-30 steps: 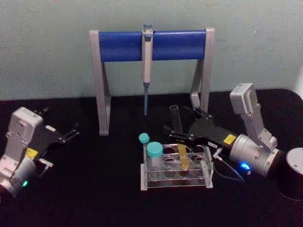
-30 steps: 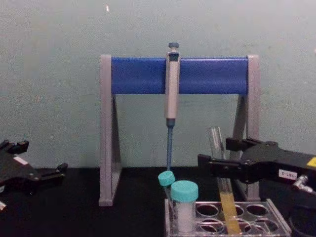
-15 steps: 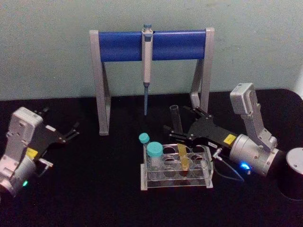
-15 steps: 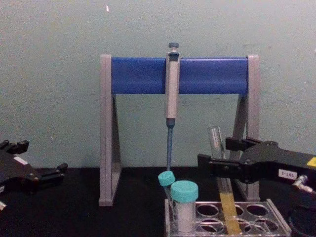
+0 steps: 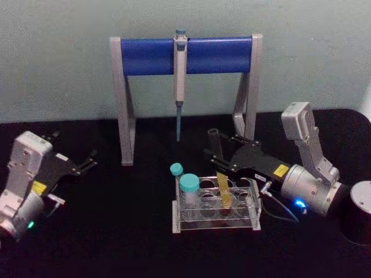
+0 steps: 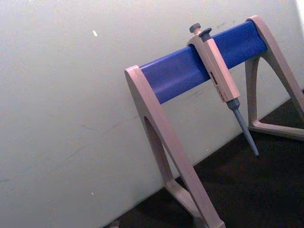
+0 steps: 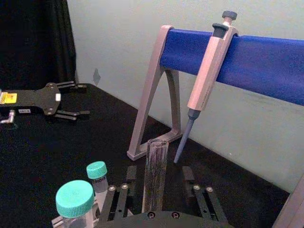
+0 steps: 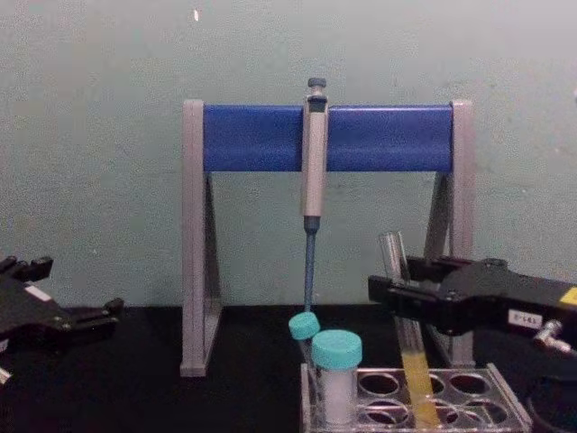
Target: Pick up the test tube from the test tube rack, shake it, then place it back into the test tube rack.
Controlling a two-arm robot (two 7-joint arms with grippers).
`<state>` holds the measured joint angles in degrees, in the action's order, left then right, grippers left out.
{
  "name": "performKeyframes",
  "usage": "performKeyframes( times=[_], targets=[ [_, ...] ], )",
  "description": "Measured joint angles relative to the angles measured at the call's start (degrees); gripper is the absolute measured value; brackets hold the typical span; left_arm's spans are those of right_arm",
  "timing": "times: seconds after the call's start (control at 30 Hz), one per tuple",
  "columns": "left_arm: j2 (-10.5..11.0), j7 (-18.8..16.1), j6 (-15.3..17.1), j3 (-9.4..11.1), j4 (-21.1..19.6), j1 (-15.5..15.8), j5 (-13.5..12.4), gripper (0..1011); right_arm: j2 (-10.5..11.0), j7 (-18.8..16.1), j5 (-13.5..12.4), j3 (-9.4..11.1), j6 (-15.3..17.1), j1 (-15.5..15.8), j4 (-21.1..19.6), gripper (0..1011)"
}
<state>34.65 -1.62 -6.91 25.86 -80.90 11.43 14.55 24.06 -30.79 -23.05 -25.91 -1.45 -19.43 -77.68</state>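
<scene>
I'm at the grasp. My right fingers (image 8: 380, 290) stand apart on either side of the test tube (image 8: 407, 338), whose lower end sits below them in the test tube rack (image 5: 215, 226). Next I'd pinch the glass, then lift straight up. The right wrist view shows gaps beside the glass, and the chest view shows the yellow liquid. My left fingers (image 7: 71, 114) rest apart, well away.
</scene>
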Motion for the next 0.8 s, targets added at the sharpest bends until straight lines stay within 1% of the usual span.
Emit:
performKeyframes(
  times=[0.03, 0.13, 0.2, 0.27, 0.33, 0.4, 0.8],
  targets=[
    [0.00, 0.00, 0.00, 0.00, 0.00, 0.00, 0.00, 1001, 0.00, 0.00, 0.00, 0.00, 0.00, 0.00, 0.00, 590],
    [0.00, 0.00, 0.00, 0.00, 0.00, 0.00, 0.00, 1001, 0.00, 0.00, 0.00, 0.00, 0.00, 0.00, 0.00, 504],
    [0.00, 0.00, 0.00, 0.00, 0.00, 0.00, 0.00, 1001, 0.00, 0.00, 0.00, 0.00, 0.00, 0.00, 0.00, 422],
    [0.00, 0.00, 0.00, 0.00, 0.00, 0.00, 0.00, 1001, 0.00, 0.00, 0.00, 0.00, 0.00, 0.00, 0.00, 383],
    [0.00, 0.00, 0.00, 0.00, 0.00, 0.00, 0.00, 1001, 0.00, 0.00, 0.00, 0.00, 0.00, 0.00, 0.00, 299],
    [0.00, 0.00, 0.00, 0.00, 0.00, 0.00, 0.00, 1001, 0.00, -0.01, -0.02, 0.00, -0.01, 0.00, 0.00, 239],
    [0.00, 0.00, 0.00, 0.00, 0.00, 0.00, 0.00, 1001, 0.00, 0.00, -0.02, 0.00, -0.01, 0.00, 0.00, 234]
  ],
)
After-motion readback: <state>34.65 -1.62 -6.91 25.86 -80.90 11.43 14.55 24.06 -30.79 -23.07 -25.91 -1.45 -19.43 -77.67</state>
